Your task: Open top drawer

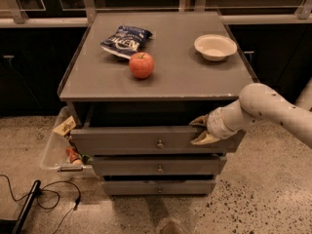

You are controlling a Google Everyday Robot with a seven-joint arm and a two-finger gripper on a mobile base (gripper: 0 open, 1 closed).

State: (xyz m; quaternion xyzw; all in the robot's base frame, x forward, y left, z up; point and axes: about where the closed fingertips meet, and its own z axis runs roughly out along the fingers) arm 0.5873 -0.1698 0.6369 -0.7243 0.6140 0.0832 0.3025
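3 grey drawers sit under the front edge of the grey tabletop (195, 79). The top drawer (122, 140), the widest and tallest, stands partly out beyond that front edge. A dark gap shows between its upper rim and the tabletop, and its small round knob (159, 143) is at the centre of the front. The 2 narrower drawers, middle (126, 165) and bottom (131, 186), lie further back beneath it.

The gripper (200, 130) is below the front right corner of the tabletop, at the right end of the top drawer's front. Its 2 fingers are slightly open, 1 at the drawer's upper rim and 1 lower against the front face; whether either presses the panel I cannot tell. The white arm (263, 106) reaches in from the right.

On the tabletop, a red apple (142, 65) stands near the middle. A blue chip bag (126, 40) lies just behind it toward the back left corner, and a white bowl (215, 47) sits near the right edge toward the back. A clear bin (51, 150) of snacks sits on the floor below the left edge.
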